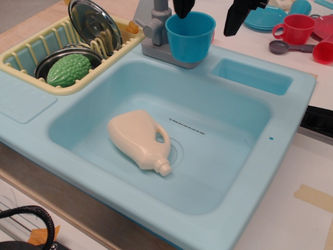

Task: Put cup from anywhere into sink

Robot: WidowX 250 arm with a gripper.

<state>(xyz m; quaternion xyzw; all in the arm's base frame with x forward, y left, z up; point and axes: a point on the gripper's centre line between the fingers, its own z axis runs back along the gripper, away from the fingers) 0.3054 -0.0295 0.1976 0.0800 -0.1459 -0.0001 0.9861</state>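
The bright blue cup (190, 36) stands upright on the back ledge of the light blue sink (281, 120), right beside the grey faucet (154, 26) and outside the basin. My gripper (206, 23) is open just above the cup. Its two black fingers (237, 15) spread wider than the cup, one over the rim's left side, the other off to the right, and neither touches the cup. A cream toy bottle (139, 139) lies on its side in the deep basin near the drain mark.
A yellow dish rack (31, 54) at the left holds a green gourd (69, 69), a metal bowl and a metal lid (93, 23). A red mug (296, 27), a plain red cup (323, 52), a purple spoon (283, 47) and a blue plate (265, 20) sit at the back right.
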